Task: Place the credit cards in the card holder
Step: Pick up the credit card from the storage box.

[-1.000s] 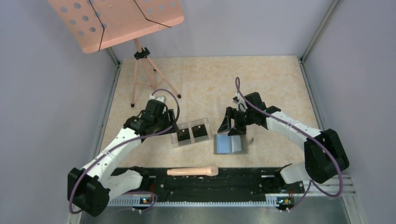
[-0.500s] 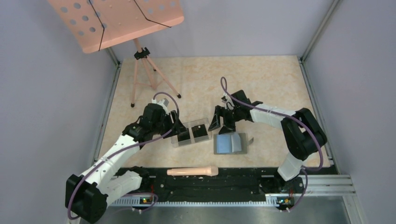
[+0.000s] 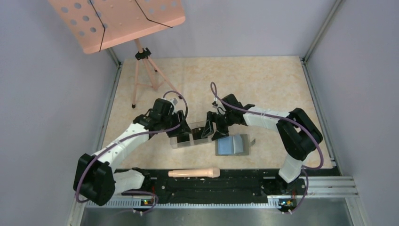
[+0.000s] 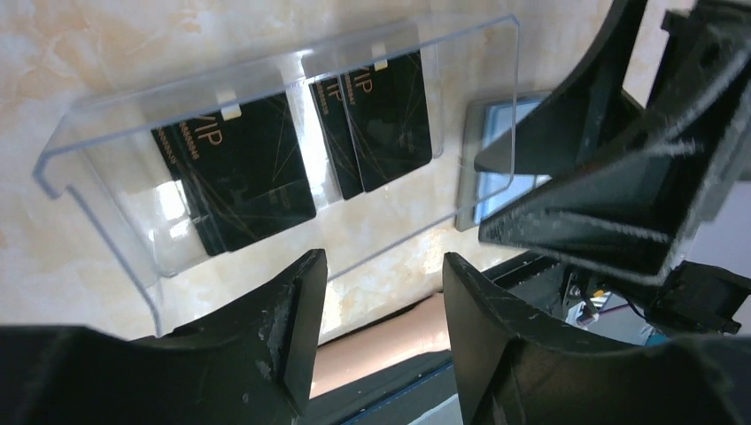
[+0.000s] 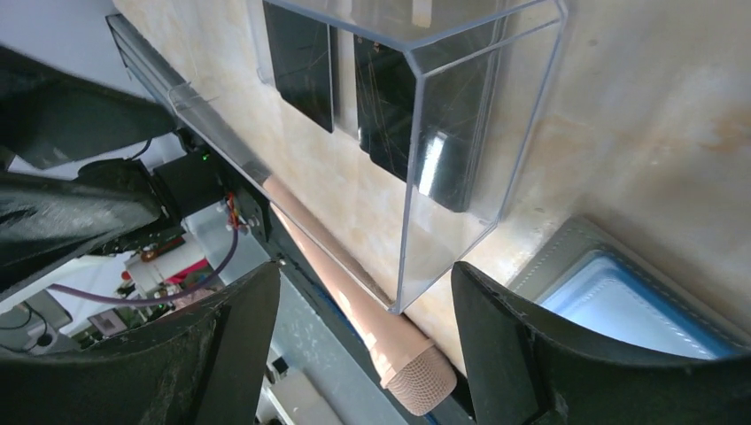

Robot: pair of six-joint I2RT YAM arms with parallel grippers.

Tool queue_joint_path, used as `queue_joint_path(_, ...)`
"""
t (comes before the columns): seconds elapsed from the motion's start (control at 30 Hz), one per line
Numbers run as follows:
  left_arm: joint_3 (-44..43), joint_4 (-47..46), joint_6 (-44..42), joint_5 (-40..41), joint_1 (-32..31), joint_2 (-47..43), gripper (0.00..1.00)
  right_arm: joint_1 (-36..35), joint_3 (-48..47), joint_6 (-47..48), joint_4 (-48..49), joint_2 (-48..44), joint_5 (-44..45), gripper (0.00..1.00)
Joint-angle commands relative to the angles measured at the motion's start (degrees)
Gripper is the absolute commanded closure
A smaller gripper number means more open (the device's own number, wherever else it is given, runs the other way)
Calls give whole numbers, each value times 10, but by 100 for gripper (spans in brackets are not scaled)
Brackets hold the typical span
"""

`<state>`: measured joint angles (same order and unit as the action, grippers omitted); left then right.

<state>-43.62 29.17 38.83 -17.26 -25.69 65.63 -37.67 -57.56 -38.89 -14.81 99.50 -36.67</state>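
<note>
Music stand (image 3: 117, 19), pink and perforated, sits on its tripod at the far left of the table (image 3: 273, 84), one foot close beside my left gripper. Nearer me, a beige handle-like rod (image 3: 194, 173) lies along the black rail at the front edge.

My left gripper (image 4: 381, 261) hangs over the left end of the clear box (image 4: 469, 62). Its jaws are parted and there is nothing between them. The credit cards (image 4: 239, 168) lie flat inside that box in two black stacks side by side, gold lettering facing up. They are just beyond the left fingertips, and the box's transparent walls stand all around them.

My right gripper (image 5: 363, 270) hovers at the right end of the same box, spread wide and holding nothing. The corner of the box shows between its fingers, and I cannot tell whether they touch it. The two grippers crowd close together above the box, and the right one fills much of my left wrist view.

The card holder (image 3: 231, 145) lies unfolded on the table just right of the box, bluish inside facing up. It is just beside the right gripper, on the side nearer me.
</note>
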Motion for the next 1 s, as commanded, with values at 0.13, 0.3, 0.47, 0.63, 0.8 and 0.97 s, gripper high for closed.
queue_joint_path(0.13, -51, -23, -36, -23, -1, 124, 46, -21, -19, -35, 41, -19, -41, 30)
queue_joint_path(0.3, -79, -32, -51, -19, -1, 196, 49, -21, -37, -14, 14, -7, -16, 33)
queue_joint_path(0.47, -94, -42, -53, -9, -21, 240, 52, -21, -61, 7, -10, 21, -8, 43)
queue_joint_path(0.63, -93, -38, -41, 43, -41, 261, 54, -21, -57, 5, -10, 23, -13, 49)
queue_joint_path(0.8, -86, -42, -35, 71, -59, 276, 54, -21, -44, -4, 1, 18, -20, 52)
queue_joint_path(0.97, -90, -51, -34, 68, -73, 292, 58, -21, -35, -16, 10, 15, -25, 59)
